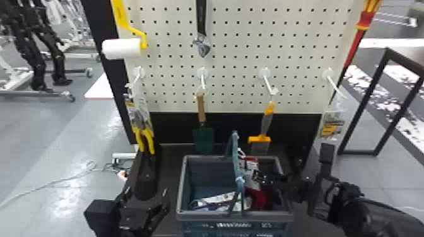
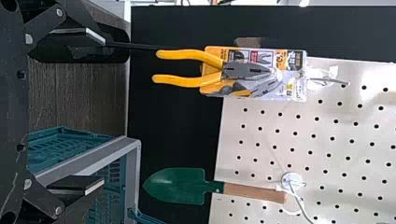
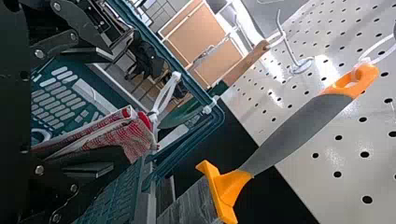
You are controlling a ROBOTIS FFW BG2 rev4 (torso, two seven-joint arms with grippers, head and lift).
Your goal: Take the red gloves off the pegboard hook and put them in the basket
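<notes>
The red gloves (image 1: 260, 198) are inside the basket (image 1: 181, 189), in its right half, partly hidden by the handle and the right arm. My right gripper (image 1: 268, 179) is over that same half, coming in from the right. In the right wrist view, the right gripper (image 3: 100, 112) has its fingers wide apart; the red-and-white gloves (image 3: 116, 135) lie between them, close to one finger, and a white loop stands at their end. My left gripper (image 1: 146, 190) is parked left of the basket, and in the left wrist view the left gripper (image 2: 103, 112) is open with nothing held.
Pliers (image 1: 143, 135), a green trowel (image 1: 203, 138), an orange-grey scraper (image 1: 266, 123) and a small package (image 1: 331, 127) hang on the pegboard (image 1: 233, 60) hooks. The basket's handle (image 1: 235, 157) stands upright across it. Another white package (image 1: 214, 201) lies inside the basket.
</notes>
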